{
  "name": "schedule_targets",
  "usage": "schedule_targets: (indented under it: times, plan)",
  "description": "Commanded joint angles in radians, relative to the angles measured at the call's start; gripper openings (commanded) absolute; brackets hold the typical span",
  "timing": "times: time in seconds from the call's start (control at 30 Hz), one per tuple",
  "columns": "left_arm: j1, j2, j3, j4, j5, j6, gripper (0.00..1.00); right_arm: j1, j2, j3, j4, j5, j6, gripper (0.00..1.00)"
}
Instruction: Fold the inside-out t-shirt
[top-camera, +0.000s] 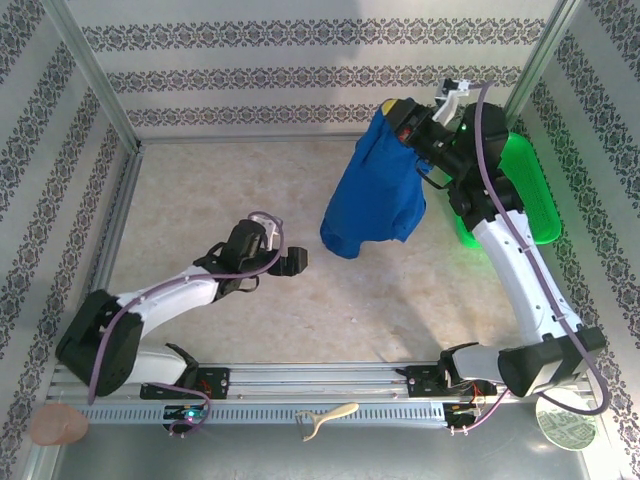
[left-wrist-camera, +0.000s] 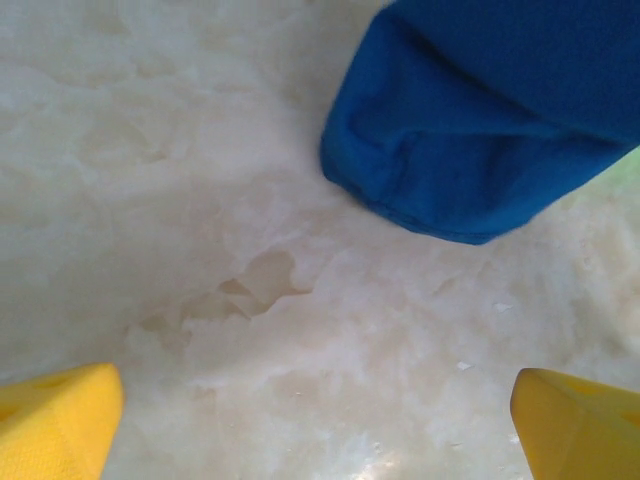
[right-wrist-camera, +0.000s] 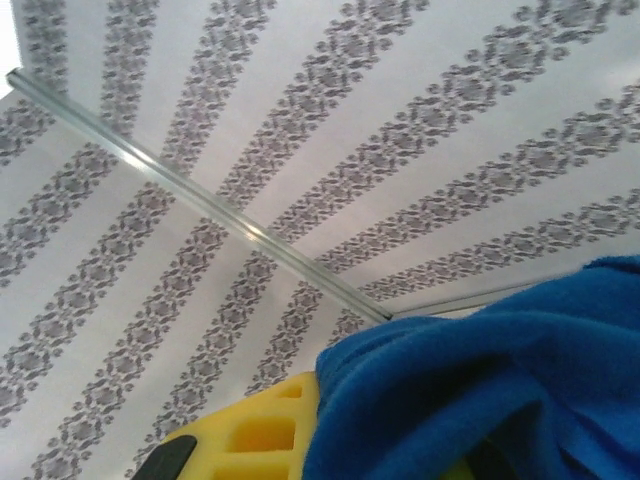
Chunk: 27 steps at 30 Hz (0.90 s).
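- Two arms work over a pale, mottled table (top-camera: 200, 200) enclosed by walls (top-camera: 300, 80) papered with dark ornamental bands.
- Right arm (top-camera: 520, 270): raised at the far right of the enclosure, its wrist high above the table. Its jaws are pressed together on the top of the t-shirt (top-camera: 375, 190), which hangs from them as a loose royal blue bundle.
- Right wrist view: blue cloth (right-wrist-camera: 480, 390) bunches over a yellow finger (right-wrist-camera: 250, 440). Behind it rise the patterned wall and a slanting metal frame bar (right-wrist-camera: 200, 200).
- T-shirt position: suspended right of the table's centre, widening downward into a rounded lower fold. Whether that fold touches the table cannot be told.
- Left arm (top-camera: 170, 295): stretched low over the table from the near left corner, its end just beside the hanging fold and apart from it.
- Left wrist view: the jaws are spread wide, with one yellow fingertip (left-wrist-camera: 60, 420) in each lower corner and bare table between them. The shirt's lower fold (left-wrist-camera: 470, 130) hangs ahead of them at upper right, with nothing held.
- Green mesh basket (top-camera: 530, 190): at the far right edge, partly hidden by the right arm.
- Near edge: a metal rail (top-camera: 300, 380) carries both arm bases, and a cream-coloured tool (top-camera: 330, 415) lies in front of it.
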Motion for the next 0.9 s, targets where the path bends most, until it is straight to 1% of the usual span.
schedule_targets:
  times: [0.0, 0.03, 0.07, 0.13, 0.17, 0.2, 0.27, 0.3, 0.4, 0.5, 0.63, 0.77, 0.87]
  plan:
    - [-0.012, -0.133, -0.04, 0.022, -0.025, -0.05, 0.99, 0.079, 0.05, 0.031, -0.002, 0.098, -0.037, 0.0]
    - [-0.013, -0.176, -0.054, 0.007, -0.049, -0.069, 0.99, 0.11, 0.084, 0.023, -0.007, 0.126, -0.06, 0.01]
    - [-0.013, -0.222, -0.069, -0.011, -0.091, -0.098, 0.99, 0.144, 0.122, 0.022, -0.025, 0.161, -0.092, 0.11]
    - [-0.012, -0.305, -0.101, -0.032, -0.159, -0.127, 0.99, 0.201, 0.201, 0.015, -0.047, 0.207, -0.143, 0.24]
    - [-0.012, -0.349, -0.12, -0.023, -0.168, -0.11, 0.99, 0.228, 0.249, 0.023, -0.067, 0.217, -0.174, 0.39]
    - [-0.012, -0.385, -0.137, -0.018, -0.177, -0.101, 0.99, 0.246, 0.29, 0.046, -0.104, 0.222, -0.209, 0.49]
    - [-0.012, -0.46, -0.154, -0.047, -0.21, -0.126, 0.99, 0.271, 0.361, 0.085, -0.187, 0.228, -0.3, 0.58]
    - [-0.011, -0.484, -0.153, -0.064, -0.21, -0.132, 0.99, 0.281, 0.37, 0.091, -0.22, 0.25, -0.34, 0.61]
    - [-0.008, -0.534, -0.141, -0.108, -0.154, -0.127, 0.99, 0.293, 0.326, 0.028, -0.28, 0.333, -0.455, 0.67]
    - [-0.009, -0.54, -0.128, -0.144, -0.131, -0.139, 0.99, 0.289, 0.231, -0.118, -0.322, 0.414, -0.517, 0.66]
    - [-0.009, -0.525, -0.104, -0.229, -0.204, -0.23, 0.99, 0.269, 0.105, -0.354, -0.34, 0.46, -0.536, 0.66]
    - [-0.011, -0.507, -0.055, -0.34, -0.249, -0.306, 0.99, 0.222, 0.052, -0.549, -0.295, 0.45, -0.534, 0.66]
    - [-0.01, -0.498, -0.021, -0.391, -0.252, -0.311, 0.99, 0.176, 0.056, -0.633, -0.251, 0.417, -0.526, 0.66]
